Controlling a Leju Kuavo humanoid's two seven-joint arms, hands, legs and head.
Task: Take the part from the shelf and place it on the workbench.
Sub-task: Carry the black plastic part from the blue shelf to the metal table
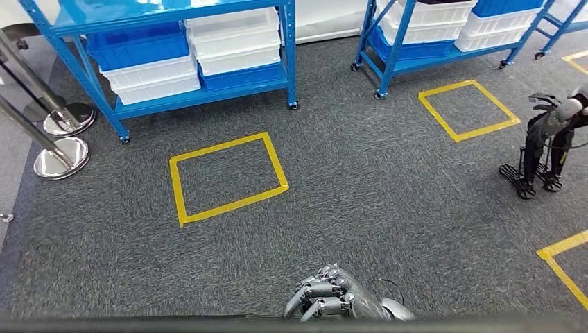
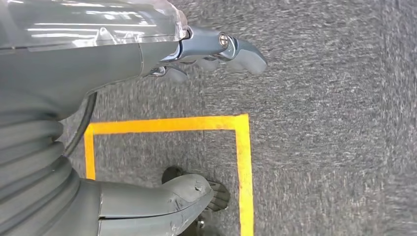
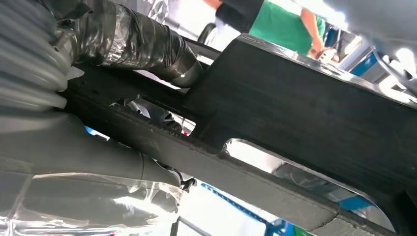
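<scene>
One flat black part (image 3: 295, 113) fills the middle of the right wrist view, grasped by the right hand (image 3: 74, 147). It looks stiff and light (slotted cut-outs offer holds). Lower left, the left hand (image 2: 216, 49) hangs released.

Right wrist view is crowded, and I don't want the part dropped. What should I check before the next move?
1. Right hand grips the black part: ok.
2. Grip firm enough for walking: cannot tell.
3. Left hand free, fingers apart above the carpet: ok.
4. Workbench located: cannot tell.
5. Other robot stands apart, to the right: ok.
6. Person in green beyond the part, clearance: cannot tell.
</scene>
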